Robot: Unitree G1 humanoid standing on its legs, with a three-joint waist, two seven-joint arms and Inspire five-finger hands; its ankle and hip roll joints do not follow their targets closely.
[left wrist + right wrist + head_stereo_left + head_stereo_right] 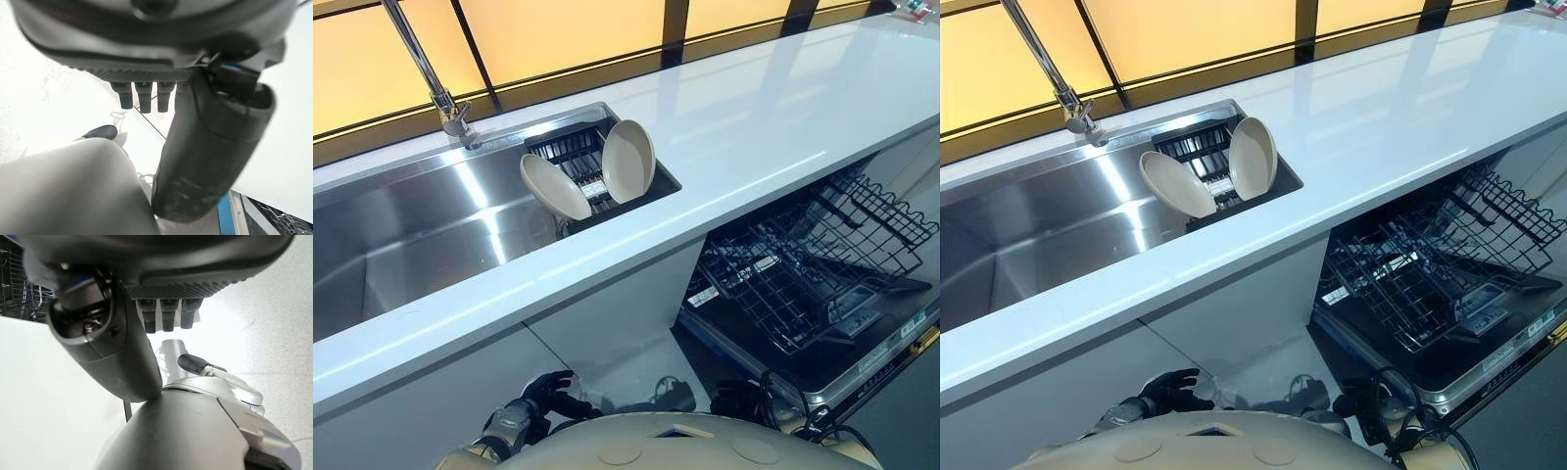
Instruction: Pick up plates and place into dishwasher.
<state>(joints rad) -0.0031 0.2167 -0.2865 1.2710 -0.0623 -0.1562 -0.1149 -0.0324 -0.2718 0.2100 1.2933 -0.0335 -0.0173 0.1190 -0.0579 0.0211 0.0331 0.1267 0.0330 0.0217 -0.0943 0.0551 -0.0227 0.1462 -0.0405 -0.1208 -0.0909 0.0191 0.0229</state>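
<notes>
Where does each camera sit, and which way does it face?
Left eye view: head, looking down at beige oval plates in the stainless steel sink; left hand below.
Right eye view: beside it, same scene, with the dishwasher's black wire rack.
Left wrist view: that wrist, looking past the open hand to pale floor.
Right wrist view: likewise past the right hand; rack shared.

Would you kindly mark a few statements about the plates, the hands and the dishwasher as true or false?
1. The left plate and right plate lean in the dark rack inside the sink. True.
2. The wire rack of the dishwasher already holds a plate. False: no plate shows in it.
3. The left hand grips a plate. False: it hangs low, open, holding nothing.
4. The dishwasher stands open with its rack pulled out. True.
</notes>
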